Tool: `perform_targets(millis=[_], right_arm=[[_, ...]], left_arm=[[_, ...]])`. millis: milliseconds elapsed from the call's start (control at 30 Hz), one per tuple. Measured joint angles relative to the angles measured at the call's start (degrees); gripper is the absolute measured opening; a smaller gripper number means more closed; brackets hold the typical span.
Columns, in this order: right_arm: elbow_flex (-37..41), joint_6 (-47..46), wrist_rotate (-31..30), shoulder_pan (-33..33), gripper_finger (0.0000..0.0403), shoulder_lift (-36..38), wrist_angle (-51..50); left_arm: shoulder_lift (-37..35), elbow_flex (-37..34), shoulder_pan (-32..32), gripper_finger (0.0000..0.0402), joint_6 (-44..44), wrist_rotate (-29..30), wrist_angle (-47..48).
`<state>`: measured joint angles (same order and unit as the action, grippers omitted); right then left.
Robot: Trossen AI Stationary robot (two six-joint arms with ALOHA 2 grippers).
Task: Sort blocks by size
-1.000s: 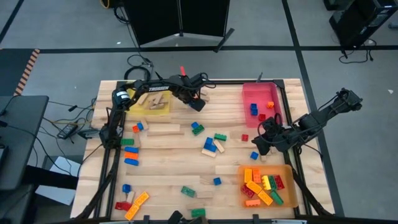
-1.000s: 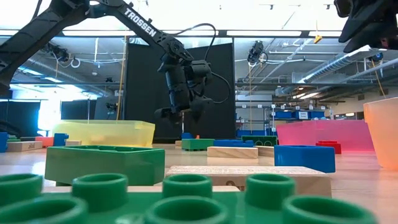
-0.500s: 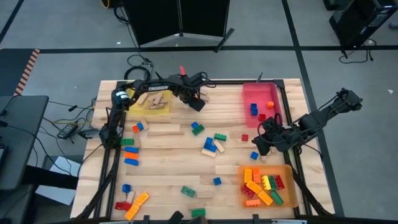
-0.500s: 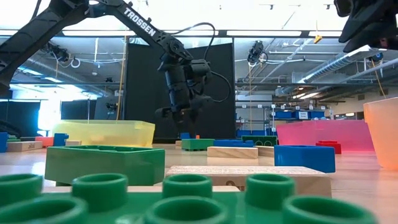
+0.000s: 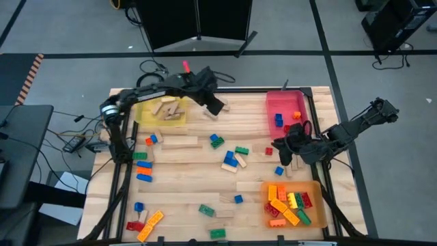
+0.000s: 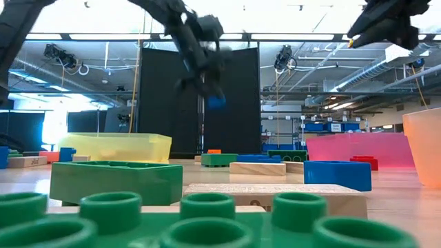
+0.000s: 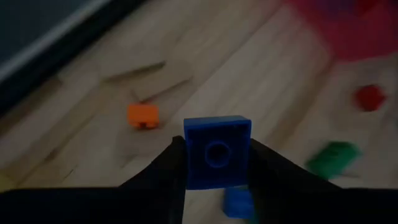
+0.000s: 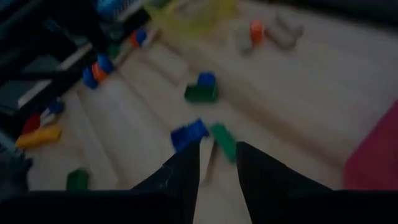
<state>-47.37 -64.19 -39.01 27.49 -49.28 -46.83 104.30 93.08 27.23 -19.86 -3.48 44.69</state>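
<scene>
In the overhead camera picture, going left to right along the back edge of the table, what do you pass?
Translucent yellow tray of tan wooden blocks → left gripper shut on a small blue studded brick → translucent red tray holding small blue and orange bricks.

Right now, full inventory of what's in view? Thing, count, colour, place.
loose blocks: many; red, blue, green, orange, yellow studded bricks plus tan wooden pieces; scattered over the table
yellow tray: one, far left corner, holds tan wooden blocks
red tray: one, far right corner, a few small bricks inside
orange tray: one, near right corner, packed with bricks
blue brick: one, held off the table
left gripper: shut on the blue brick, raised at the far edge
right gripper: part open, empty, beside the red tray
</scene>
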Motion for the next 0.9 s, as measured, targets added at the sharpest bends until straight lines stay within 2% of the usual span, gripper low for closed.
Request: perform_targets(millis=[233, 467, 567, 767, 900], right_arm=[[0.00, 15.14, -5.01, -4.17, 0.0122, -1.73, 9.85], [0.00, 41.59, -6.42, -8.91, 0.0146, -6.75, 29.47], [0.00, 50.26, -6.42, -10.50, 0.0163, -8.89, 35.60], [0.00, 55.11, -6.42, -13.12, 0.0202, -10.89, 38.22], [0.00, 55.41, -6.42, -14.62, 0.0226, -11.99, 38.28]], left_arm=[[-11.48, 0.02, -2.12, 0.0152, 0.11, 2.62, -1.69], [-18.80, 0.02, -4.93, 0.0154, -0.95, 6.16, -1.30], [-20.91, -1.59, -6.06, 0.0155, -1.46, 8.55, -1.55], [-26.34, -14.19, -8.06, 0.0156, -7.70, 12.16, -4.53], [-29.85, -27.44, -9.30, 0.0156, -14.65, 9.97, -18.55]])
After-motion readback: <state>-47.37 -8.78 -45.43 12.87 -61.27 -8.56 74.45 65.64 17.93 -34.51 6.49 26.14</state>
